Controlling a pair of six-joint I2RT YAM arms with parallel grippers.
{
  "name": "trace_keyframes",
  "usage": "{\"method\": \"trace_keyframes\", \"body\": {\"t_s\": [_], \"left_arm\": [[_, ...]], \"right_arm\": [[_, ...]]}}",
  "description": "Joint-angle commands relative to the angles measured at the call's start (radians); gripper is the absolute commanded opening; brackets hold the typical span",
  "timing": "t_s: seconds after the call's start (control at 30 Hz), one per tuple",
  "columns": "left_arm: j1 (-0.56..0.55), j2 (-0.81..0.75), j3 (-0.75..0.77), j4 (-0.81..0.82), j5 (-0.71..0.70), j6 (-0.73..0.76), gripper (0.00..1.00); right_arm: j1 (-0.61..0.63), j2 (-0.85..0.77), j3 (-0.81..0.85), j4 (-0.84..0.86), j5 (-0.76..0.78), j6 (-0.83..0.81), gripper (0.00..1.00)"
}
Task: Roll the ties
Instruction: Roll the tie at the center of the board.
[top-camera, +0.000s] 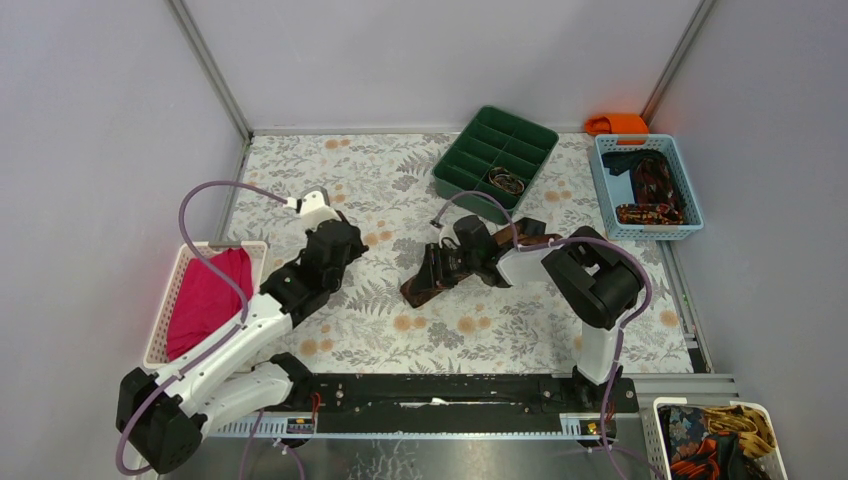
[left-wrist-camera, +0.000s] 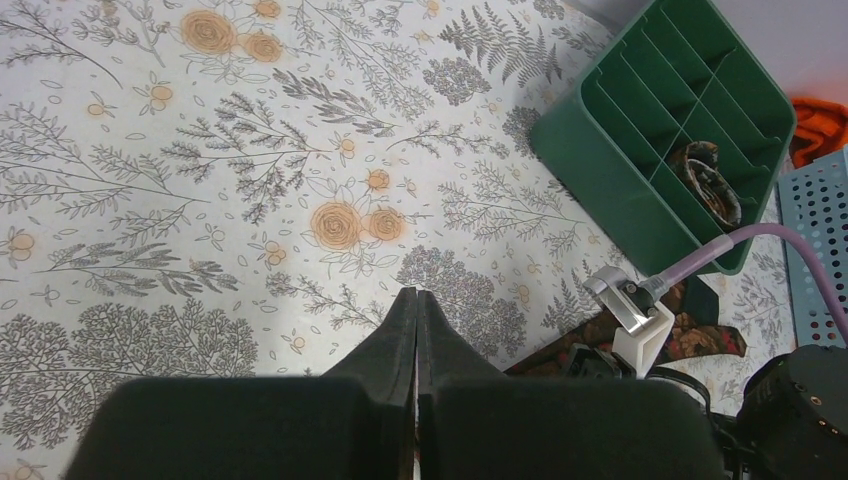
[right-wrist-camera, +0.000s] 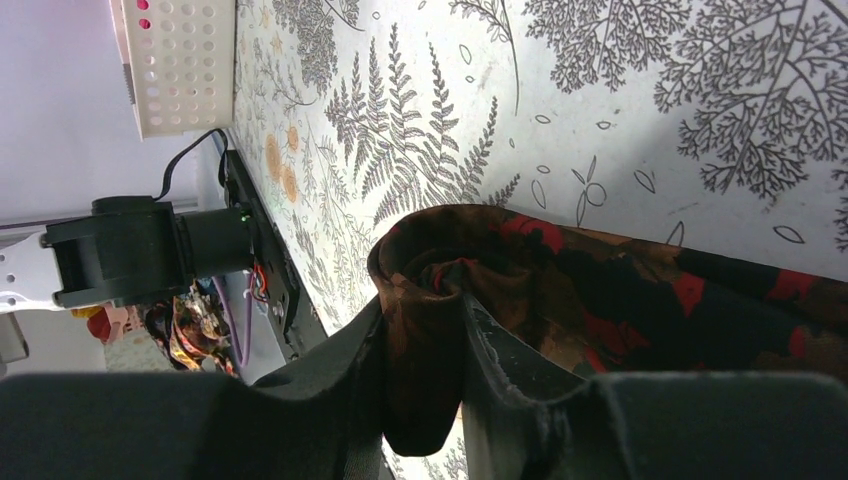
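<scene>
At your 9 o'clock, a white basket (top-camera: 165, 300) sits at the table's left edge with a magenta cloth (top-camera: 205, 300) lying in it. Your left arm reaches in from the near left corner. The left gripper (left-wrist-camera: 416, 300) is at about 10 o'clock of the table's middle, clenched on nothing. Its two fingers are pressed flat together over the bare flowered table (left-wrist-camera: 200, 200), and nothing of the task touches it.

Across the middle of the table lies the tie (top-camera: 422, 287), dark red-black with tan patterning. It runs from an end at about 8 o'clock toward 2 o'clock, where it passes beneath your right arm. The right gripper (right-wrist-camera: 422, 312) is grasping it at the 8 o'clock end. In the right wrist view, a fold of the fabric is bunched into a loose curl and pinched between the two fingers (right-wrist-camera: 340, 370). The rest trails flat on the table.

At 12 o'clock stands the green tray (top-camera: 470, 140), split into compartments, and a coiled tie (top-camera: 507, 181) rests in one on its near right side. At 2 o'clock a blue basket (top-camera: 655, 233) holds more ties (top-camera: 652, 180) in a heap. Just beyond it, in the far corner, sits an orange cloth (top-camera: 618, 123). Down at 5 o'clock, off the table beside the right arm's base, a second white basket (top-camera: 700, 402) holds a tangle of patterned fabric (top-camera: 715, 445).
</scene>
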Motion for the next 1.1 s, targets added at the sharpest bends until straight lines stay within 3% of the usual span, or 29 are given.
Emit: {"method": "trace_keyframes", "body": {"t_s": [0.0, 0.2, 0.37, 1.07], "left_arm": [[0.007, 0.016, -0.013, 0.080, 0.025, 0.020, 0.00], [0.007, 0.038, -0.013, 0.097, 0.042, 0.023, 0.00], [0.007, 0.053, -0.018, 0.114, 0.055, 0.025, 0.00], [0.007, 0.124, -0.025, 0.174, 0.092, 0.034, 0.00]], "right_arm": [[-0.019, -0.041, -0.025, 0.025, -0.025, 0.024, 0.36], [-0.025, -0.082, -0.018, -0.050, 0.010, -0.019, 0.53], [-0.025, -0.122, -0.011, -0.116, 0.041, -0.063, 0.58], [-0.024, -0.206, 0.077, -0.408, 0.319, -0.279, 0.62]]}}
